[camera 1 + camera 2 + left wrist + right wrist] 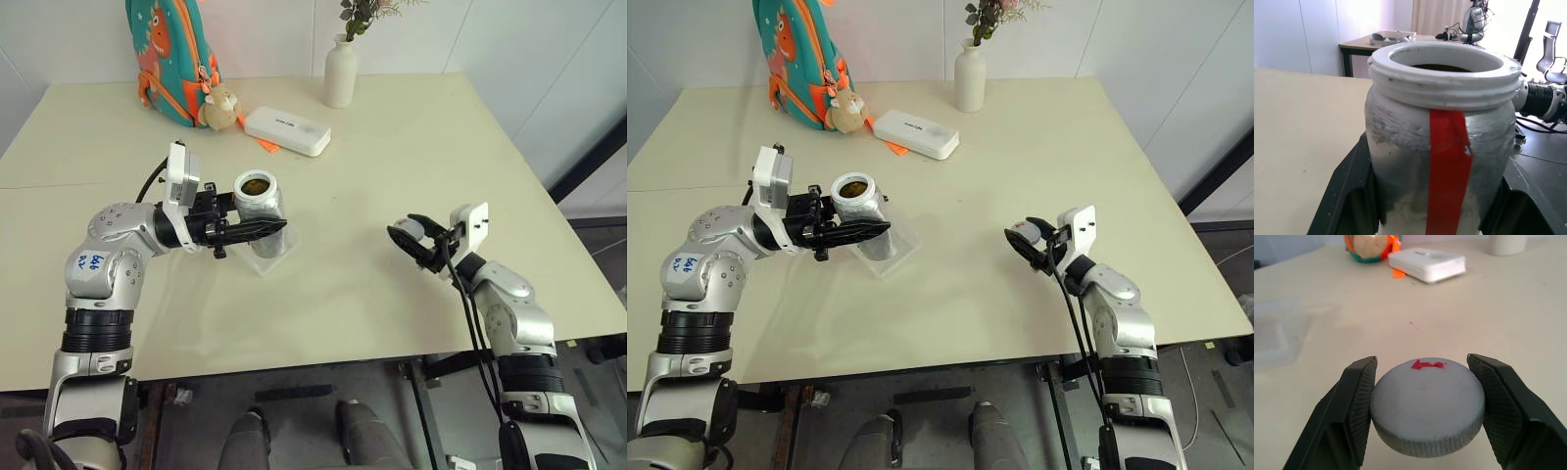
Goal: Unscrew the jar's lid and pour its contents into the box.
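My left gripper [269, 227] is shut on the jar [258, 201], a silvery-grey cylinder with a red strip [1449, 161] and a white threaded mouth. The jar is held roughly upright with no lid on. Olive-brown contents [256, 185] show inside its mouth. It hangs over the box [279, 253], a shallow clear tray on the table. On the right side of the table, my right gripper [404, 238] is shut on the lid [1427, 404]. This grey round cap with a small red mark sits level between the black fingers [1354, 401], above the tabletop.
At the back of the cream table [411, 147] stand a white vase [340, 70], a white oblong case [287, 130], a teal backpack [171, 59] and a small plush toy [220, 106]. The table's front edge runs just below both arms.
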Action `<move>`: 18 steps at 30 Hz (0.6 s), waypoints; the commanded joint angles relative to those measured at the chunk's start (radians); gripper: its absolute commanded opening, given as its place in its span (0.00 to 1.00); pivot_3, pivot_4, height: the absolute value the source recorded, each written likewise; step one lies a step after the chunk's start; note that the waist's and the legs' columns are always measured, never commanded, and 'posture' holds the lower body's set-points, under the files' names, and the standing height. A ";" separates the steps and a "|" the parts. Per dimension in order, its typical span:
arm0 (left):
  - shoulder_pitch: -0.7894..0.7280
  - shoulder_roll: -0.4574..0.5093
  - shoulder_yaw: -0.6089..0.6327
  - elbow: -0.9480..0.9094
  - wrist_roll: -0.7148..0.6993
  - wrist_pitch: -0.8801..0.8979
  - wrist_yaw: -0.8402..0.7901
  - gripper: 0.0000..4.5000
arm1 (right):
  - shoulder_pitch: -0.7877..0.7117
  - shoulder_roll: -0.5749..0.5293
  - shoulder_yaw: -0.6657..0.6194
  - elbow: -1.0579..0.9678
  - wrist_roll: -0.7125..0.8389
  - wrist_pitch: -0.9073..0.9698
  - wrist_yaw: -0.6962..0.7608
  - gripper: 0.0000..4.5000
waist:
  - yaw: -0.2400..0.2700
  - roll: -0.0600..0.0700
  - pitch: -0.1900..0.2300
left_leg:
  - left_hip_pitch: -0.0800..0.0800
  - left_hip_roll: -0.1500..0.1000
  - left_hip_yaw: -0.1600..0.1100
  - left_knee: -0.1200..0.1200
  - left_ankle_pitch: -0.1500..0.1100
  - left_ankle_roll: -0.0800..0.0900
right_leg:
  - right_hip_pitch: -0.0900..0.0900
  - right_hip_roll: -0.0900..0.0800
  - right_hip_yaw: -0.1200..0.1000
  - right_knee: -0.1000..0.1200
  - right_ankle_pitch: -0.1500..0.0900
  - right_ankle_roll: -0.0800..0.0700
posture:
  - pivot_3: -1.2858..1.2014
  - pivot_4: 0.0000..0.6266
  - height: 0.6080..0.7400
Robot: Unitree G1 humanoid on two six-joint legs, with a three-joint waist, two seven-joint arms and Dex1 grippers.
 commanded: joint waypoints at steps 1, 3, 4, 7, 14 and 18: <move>-0.030 -0.002 0.020 -0.002 -0.029 0.010 0.003 0.44 | -0.010 0.002 -0.008 0.028 0.006 -0.031 0.022 0.65 | 0.000 0.000 0.000 | 0.000 0.000 0.000 0.000 0.000 0.000 | 0.000 0.000 0.000 0.000 0.000 0.000 | 0.52 0.24 1.00; -0.036 -0.003 0.023 0.001 -0.035 0.019 0.006 0.44 | -0.016 0.004 -0.020 0.037 0.017 -0.009 0.006 0.76 | 0.000 0.000 0.000 | 0.000 0.000 0.000 0.000 0.000 0.000 | 0.000 0.000 0.000 0.000 0.000 0.000 | 0.52 0.24 1.00; -0.038 -0.002 0.024 0.003 -0.036 0.021 0.007 0.44 | -0.018 0.003 -0.025 0.032 0.035 0.013 0.013 0.82 | 0.000 0.000 0.000 | 0.000 0.000 0.000 0.000 0.000 0.000 | 0.000 0.000 0.000 0.000 0.000 0.000 | 0.52 0.24 1.00; -0.045 0.001 0.033 0.011 -0.043 0.030 0.009 0.44 | -0.022 -0.016 -0.026 -0.005 0.046 0.017 0.036 0.99 | 0.000 0.000 0.000 | 0.000 0.000 0.000 0.000 0.000 -0.001 | 0.000 0.000 0.000 0.001 0.000 0.000 | 0.52 0.24 1.00; -0.126 0.082 0.086 0.149 0.008 -0.022 0.009 0.44 | -0.093 -0.089 0.042 -0.323 0.152 0.228 0.109 0.99 | -0.003 0.001 0.001 | 0.000 0.000 0.000 0.000 0.001 -0.001 | -0.001 0.001 0.000 0.002 0.000 0.000 | 0.52 0.24 1.00; -0.186 0.167 0.075 0.313 0.094 -0.079 0.015 0.44 | -0.154 -0.091 0.126 -0.441 0.156 0.333 0.096 0.99 | -0.002 0.001 0.001 | 0.003 0.000 -0.001 -0.001 0.001 -0.001 | 0.000 0.001 0.000 0.002 0.000 0.000 | 0.52 0.24 1.00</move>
